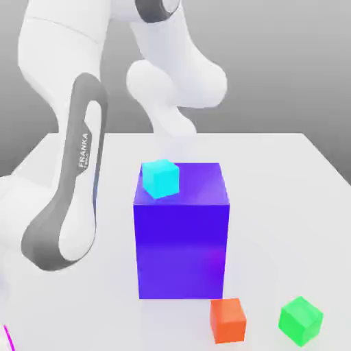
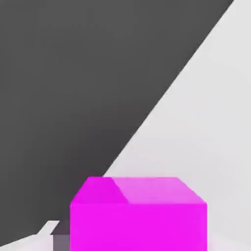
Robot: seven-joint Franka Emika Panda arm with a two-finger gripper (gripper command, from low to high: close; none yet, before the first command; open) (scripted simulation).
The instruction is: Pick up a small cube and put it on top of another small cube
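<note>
Progress toward the stack is standing at its carrying stage: the magenta cube (image 2: 138, 214) is sitting close under the hand camera, near the worktop (image 1: 288, 171) edge, and the pincer is reading as clenched, so by judgement it is holding that cube, although the fingers themselves are not appearing. A thin magenta sliver at the lower corner on the exterior view's left is likely marking the same cube (image 1: 8, 337). Lifting is done; further carrying and placing are remaining. The green cube (image 1: 300, 320), the target, is resting bare on the worktop toward the exterior view's right, with 1 orange cube (image 1: 228, 319) just beside it, apart. A cyan cube (image 1: 161, 178) is lying on the large blue-purple block (image 1: 182, 240). The arm (image 1: 68, 206) is folding steeply down along the exterior view's left, its forearm running toward the lower corner.
</note>
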